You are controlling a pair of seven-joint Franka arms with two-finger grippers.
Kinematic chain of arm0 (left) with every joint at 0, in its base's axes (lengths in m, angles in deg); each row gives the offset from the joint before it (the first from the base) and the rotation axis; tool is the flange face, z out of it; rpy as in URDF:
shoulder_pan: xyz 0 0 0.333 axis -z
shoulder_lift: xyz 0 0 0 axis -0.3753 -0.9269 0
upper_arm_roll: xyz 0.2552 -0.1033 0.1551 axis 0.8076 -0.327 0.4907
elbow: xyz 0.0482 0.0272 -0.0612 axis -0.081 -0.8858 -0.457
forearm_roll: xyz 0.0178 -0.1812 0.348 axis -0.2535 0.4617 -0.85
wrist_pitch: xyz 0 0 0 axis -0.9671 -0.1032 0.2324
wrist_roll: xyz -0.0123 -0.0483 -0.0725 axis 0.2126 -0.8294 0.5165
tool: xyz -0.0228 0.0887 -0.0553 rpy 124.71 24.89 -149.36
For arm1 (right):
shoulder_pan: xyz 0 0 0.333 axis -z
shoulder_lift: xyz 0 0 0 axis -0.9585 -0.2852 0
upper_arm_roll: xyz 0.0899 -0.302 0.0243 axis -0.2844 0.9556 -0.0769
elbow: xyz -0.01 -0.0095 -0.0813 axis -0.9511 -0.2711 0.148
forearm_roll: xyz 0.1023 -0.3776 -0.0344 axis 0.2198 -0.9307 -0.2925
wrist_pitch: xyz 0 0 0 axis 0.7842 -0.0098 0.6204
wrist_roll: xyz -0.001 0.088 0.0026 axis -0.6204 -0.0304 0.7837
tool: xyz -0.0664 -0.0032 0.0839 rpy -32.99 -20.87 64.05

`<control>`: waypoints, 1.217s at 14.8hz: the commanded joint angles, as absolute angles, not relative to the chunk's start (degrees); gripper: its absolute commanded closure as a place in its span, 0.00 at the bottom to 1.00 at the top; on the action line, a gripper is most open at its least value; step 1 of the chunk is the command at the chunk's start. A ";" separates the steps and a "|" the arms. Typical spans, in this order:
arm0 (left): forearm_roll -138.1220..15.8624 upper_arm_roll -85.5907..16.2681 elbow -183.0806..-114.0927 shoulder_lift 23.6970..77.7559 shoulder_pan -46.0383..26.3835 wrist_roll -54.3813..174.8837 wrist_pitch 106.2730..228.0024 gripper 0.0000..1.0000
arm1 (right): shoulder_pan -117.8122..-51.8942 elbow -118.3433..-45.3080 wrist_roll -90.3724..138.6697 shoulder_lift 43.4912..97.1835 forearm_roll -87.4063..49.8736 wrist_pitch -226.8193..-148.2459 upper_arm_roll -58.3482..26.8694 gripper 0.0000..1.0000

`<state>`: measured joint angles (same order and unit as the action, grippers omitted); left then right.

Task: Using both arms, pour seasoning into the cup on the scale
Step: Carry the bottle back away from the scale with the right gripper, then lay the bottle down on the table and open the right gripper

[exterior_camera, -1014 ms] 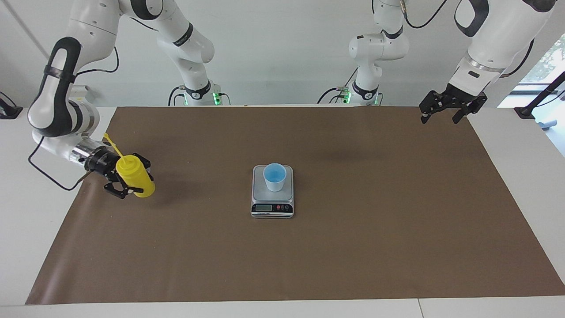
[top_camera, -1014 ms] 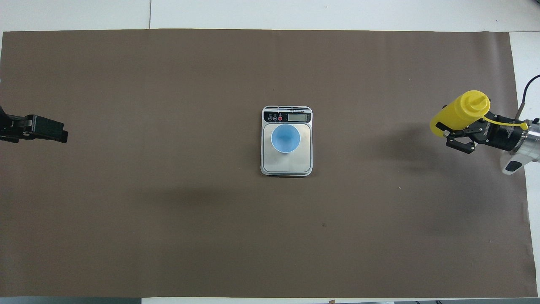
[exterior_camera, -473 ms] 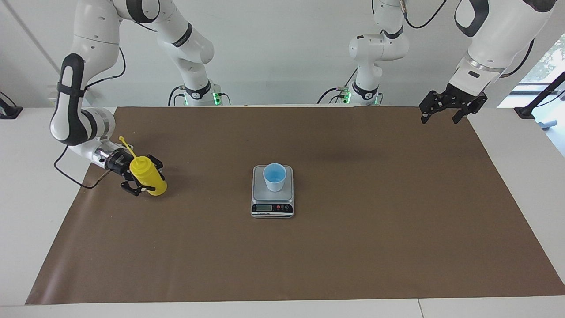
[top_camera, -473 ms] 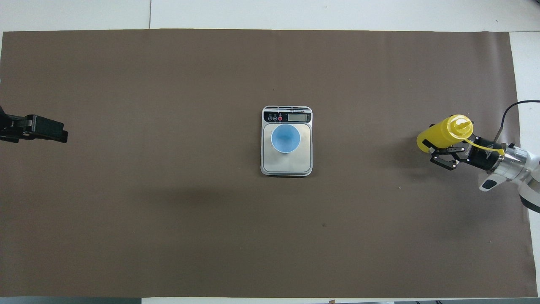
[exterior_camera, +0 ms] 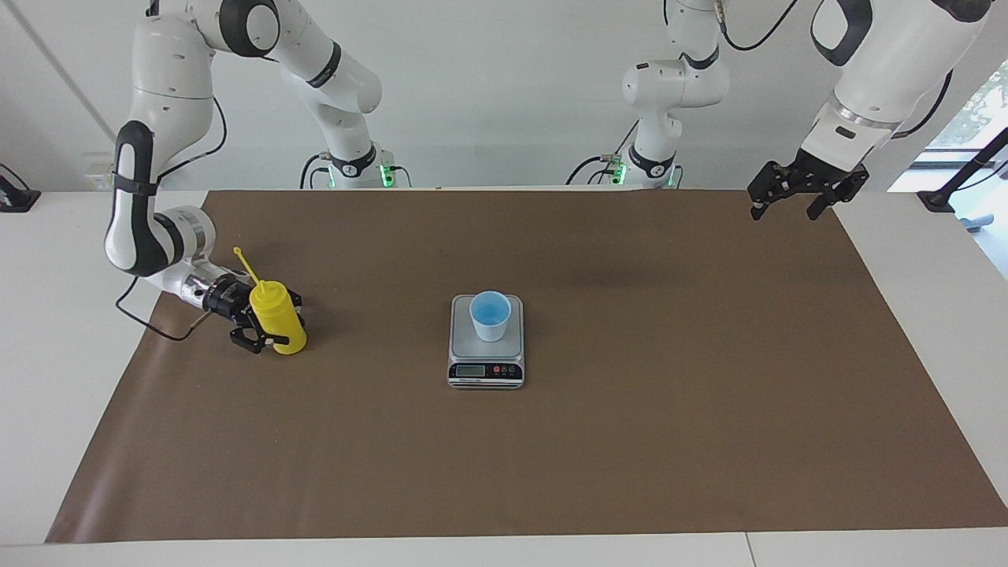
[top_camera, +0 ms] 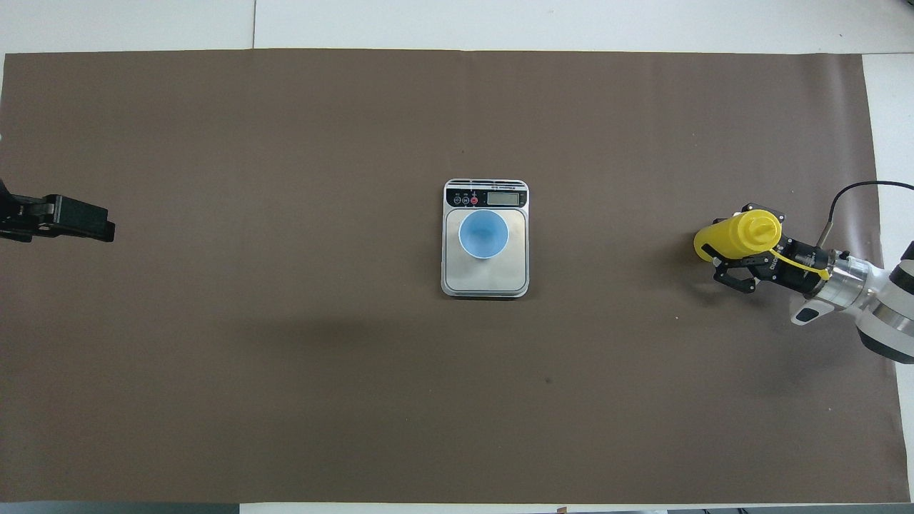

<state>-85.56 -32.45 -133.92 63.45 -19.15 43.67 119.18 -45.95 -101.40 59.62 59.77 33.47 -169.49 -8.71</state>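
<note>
The yellow squeeze bottle (exterior_camera: 279,321) stands upright on the brown mat near the right arm's end of the table, its cap strap sticking up. My right gripper (exterior_camera: 275,324) is shut on the bottle from the side, low at the mat; it also shows in the overhead view (top_camera: 744,247) with the bottle (top_camera: 730,238). The light blue cup (exterior_camera: 490,316) stands upright on the scale (exterior_camera: 485,372) at the table's middle; the overhead view shows the cup (top_camera: 483,233) on the scale (top_camera: 485,283). My left gripper (exterior_camera: 786,206) waits open and raised over the left arm's end.
A brown mat (exterior_camera: 630,441) covers most of the white table. The left gripper (top_camera: 71,218) shows at the overhead view's edge. A cable hangs from the right wrist beside the mat's edge.
My right arm has lowered the bottle and carried it a little toward the scale. The bottle went from tilted in the air to upright at the mat. The left arm has not moved.
</note>
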 commanded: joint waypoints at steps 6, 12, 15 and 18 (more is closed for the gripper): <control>-84.86 -32.86 -134.13 64.04 -20.02 42.70 118.75 0.00 | -44.16 -98.84 64.05 59.05 34.23 -168.20 -9.51 0.68; -84.86 -32.86 -134.13 64.04 -19.93 42.70 118.67 0.00 | -44.25 -98.75 63.52 58.96 34.32 -167.49 -9.51 0.00; -84.86 -32.86 -134.13 64.04 -19.93 42.70 118.67 0.00 | -43.99 -98.66 63.61 58.96 34.32 -167.49 -9.42 0.00; -84.86 -32.86 -134.13 64.04 -19.93 42.70 118.67 0.00 | -41.36 -98.66 63.79 58.96 32.74 -167.06 -9.24 0.00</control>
